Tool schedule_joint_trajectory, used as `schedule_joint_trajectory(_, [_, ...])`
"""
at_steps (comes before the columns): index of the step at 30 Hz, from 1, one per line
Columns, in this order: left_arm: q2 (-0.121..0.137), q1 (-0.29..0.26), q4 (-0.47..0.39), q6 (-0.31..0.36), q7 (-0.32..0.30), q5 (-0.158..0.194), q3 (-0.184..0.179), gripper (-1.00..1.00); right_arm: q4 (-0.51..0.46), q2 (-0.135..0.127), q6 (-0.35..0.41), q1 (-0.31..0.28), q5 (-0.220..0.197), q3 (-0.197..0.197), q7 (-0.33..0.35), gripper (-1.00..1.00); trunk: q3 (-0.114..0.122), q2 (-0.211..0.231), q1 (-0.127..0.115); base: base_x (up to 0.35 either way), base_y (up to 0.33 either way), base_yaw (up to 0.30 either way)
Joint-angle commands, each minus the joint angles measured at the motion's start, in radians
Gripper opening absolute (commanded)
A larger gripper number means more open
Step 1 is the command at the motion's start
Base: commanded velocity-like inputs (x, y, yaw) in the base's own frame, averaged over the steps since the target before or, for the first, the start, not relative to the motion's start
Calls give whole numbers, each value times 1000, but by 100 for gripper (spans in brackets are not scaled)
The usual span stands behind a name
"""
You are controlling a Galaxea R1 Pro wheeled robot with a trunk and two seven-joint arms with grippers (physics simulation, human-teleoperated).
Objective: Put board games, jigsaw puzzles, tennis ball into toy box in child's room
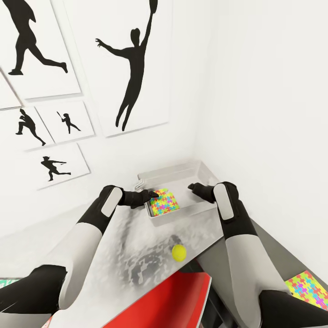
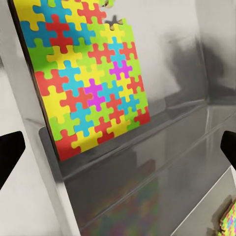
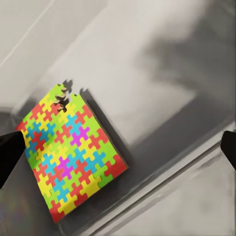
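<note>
The light-grey toy box [image 1: 182, 169] stands on the table [image 1: 114, 255] in the corner by the white walls. One jigsaw puzzle [image 1: 165, 202] lies flat inside it, at its near end; the wrist views show it too [image 2: 88, 78] [image 3: 69, 152]. My left gripper [image 1: 151, 195] hovers open over the box's near-left rim, just beside the puzzle. Over the box's right rim, my right gripper [image 1: 193, 187] is open and holds nothing. The tennis ball [image 1: 179, 252] rests on the table in front of the box. A second jigsaw puzzle [image 1: 307, 288] lies at lower right on a darker grey surface.
A flat red-topped thing [image 1: 168, 296] sticks out at the table's near edge, below the ball. Black baseball-player silhouette pictures [image 1: 132, 68] hang on the left wall. The walls close in behind and to the right of the box.
</note>
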Motion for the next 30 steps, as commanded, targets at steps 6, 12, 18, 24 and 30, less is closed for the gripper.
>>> schedule_joint_trajectory(6, [0, -1, -1, 3, -2, -2, 0, 100, -2, 1, 1, 0, -14, -1, -31, 100, -2, -2, 1, 0, 0, 0])
schedule_joint_trajectory(12, [0, -1, -1, 4, -2, -2, 0, 100, -3, 1, 0, 0, -15, 2, -38, 100, -2, -2, 1, 0, 0, 0])
schedule_joint_trajectory(18, [0, -1, -1, 5, -2, -2, 0, 100, -5, 1, 0, 0, -14, 4, -39, 100, -2, -2, 1, 0, 0, 0])
schedule_joint_trajectory(24, [-1, -1, -1, 4, -2, -2, 0, 100, -7, 1, 0, 0, -14, 4, -40, 100, -2, -2, 1, 0, 0, 0])
schedule_joint_trajectory(30, [-1, -1, -1, 4, -2, -2, 0, 100, -7, 1, 0, 0, -15, 4, -40, 100, -2, -2, 1, 0, 0, 0])
